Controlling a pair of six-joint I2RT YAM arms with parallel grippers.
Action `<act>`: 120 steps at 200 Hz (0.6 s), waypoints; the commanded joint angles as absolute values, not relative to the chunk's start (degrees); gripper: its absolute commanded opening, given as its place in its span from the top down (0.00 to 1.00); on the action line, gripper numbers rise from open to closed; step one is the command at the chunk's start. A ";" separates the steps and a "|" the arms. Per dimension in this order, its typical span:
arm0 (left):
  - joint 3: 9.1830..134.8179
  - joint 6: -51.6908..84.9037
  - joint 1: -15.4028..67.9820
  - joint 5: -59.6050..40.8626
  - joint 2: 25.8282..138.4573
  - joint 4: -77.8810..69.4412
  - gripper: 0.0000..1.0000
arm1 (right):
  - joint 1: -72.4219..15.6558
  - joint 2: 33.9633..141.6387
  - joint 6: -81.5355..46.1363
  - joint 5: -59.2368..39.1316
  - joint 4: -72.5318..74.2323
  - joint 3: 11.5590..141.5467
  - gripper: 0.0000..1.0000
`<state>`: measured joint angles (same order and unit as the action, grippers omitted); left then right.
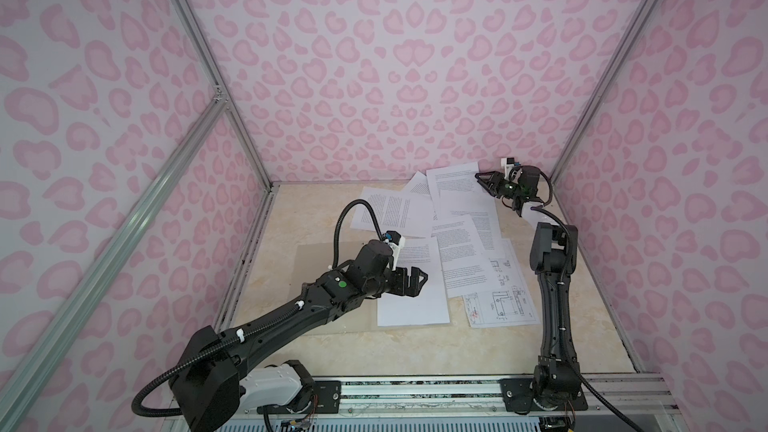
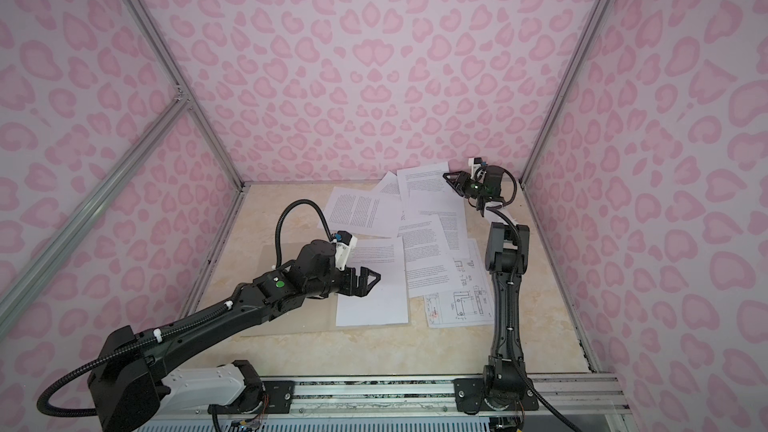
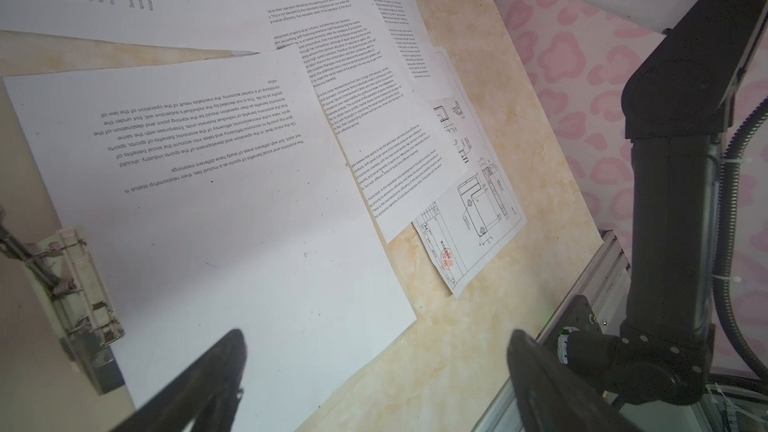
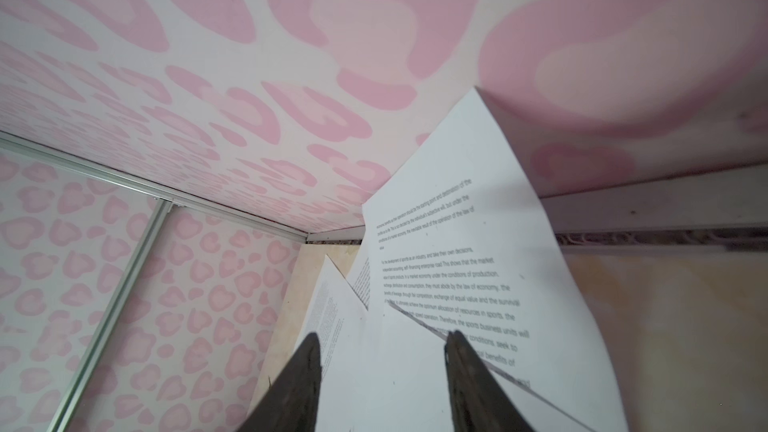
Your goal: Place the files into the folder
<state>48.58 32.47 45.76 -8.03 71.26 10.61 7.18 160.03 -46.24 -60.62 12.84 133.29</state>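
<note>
Left gripper spread wide, empty, above one of the files, flat on the thin beige folder. Right gripper half-parted (nothing pinched) beside a curled sheet. Only the left wrist view showed the folder's wire-sprung metal clip.

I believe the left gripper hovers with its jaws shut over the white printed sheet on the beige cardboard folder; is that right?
Not quite: the left wrist view shows the left gripper with jaws wide open. It does hover over the white printed sheet on the beige cardboard folder.
</note>
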 commanded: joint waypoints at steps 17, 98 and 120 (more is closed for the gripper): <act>47.41 32.43 45.72 -6.67 69.76 10.16 0.01 | 6.93 156.53 -36.93 -54.68 -0.11 130.27 0.52; 46.42 31.99 45.62 -6.68 69.34 10.11 0.02 | 9.30 145.23 -24.43 -38.51 -16.98 116.01 0.36; 46.38 31.85 45.62 -6.61 69.26 10.18 0.02 | 9.44 147.92 -23.33 -38.01 -20.40 119.93 0.34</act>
<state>46.41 32.47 45.69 -6.61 69.32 10.63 9.10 145.29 -26.44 -41.50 -14.48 116.86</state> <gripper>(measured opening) 0.979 0.655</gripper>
